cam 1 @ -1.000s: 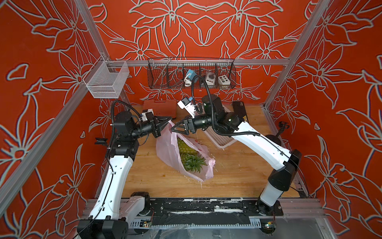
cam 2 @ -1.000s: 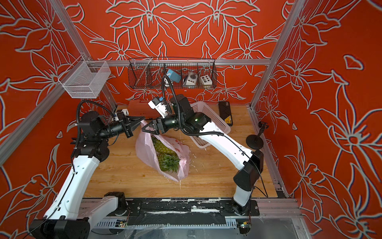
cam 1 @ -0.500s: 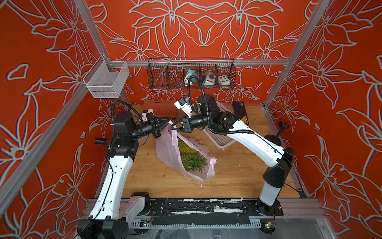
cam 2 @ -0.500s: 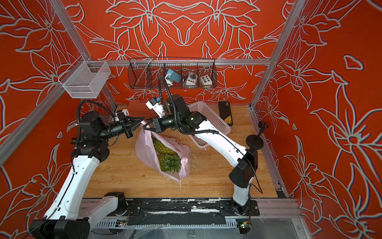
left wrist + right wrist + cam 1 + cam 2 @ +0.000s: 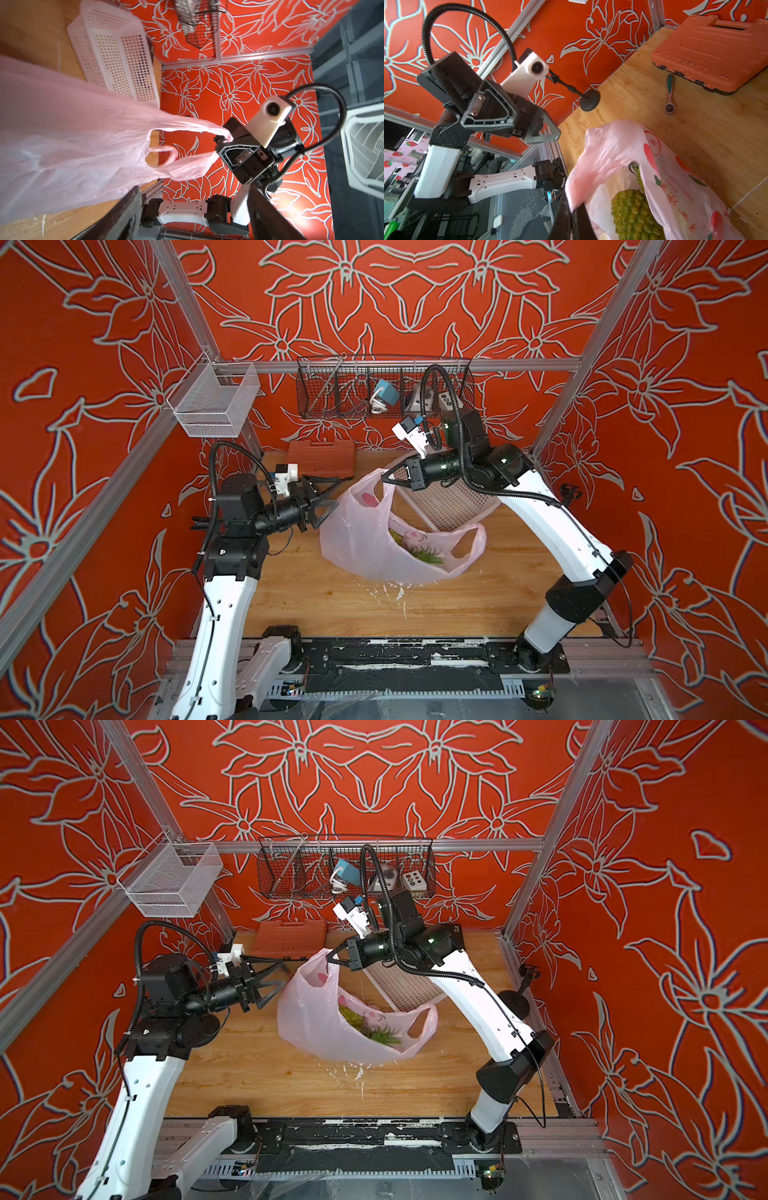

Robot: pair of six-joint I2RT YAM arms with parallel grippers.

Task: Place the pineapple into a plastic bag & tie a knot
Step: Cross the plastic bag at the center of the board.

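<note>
Operator: While the right gripper stays pinched on one handle, where is the thin translucent pale-pink plastic bag?

Technician: Draped below its tips, with the spiky green-yellow pineapple inside. The film is soft, slippery and bottom-heavy, so grip a bunched handle only. The left gripper, clamped a second ago, now gapes empty just beside it.

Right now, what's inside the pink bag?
A pineapple sits inside the plastic bag: its bumpy yellow-green body and spiky green leaves show at the opening. Its underside and the bag's bottom are covered by pink plastic.
</note>
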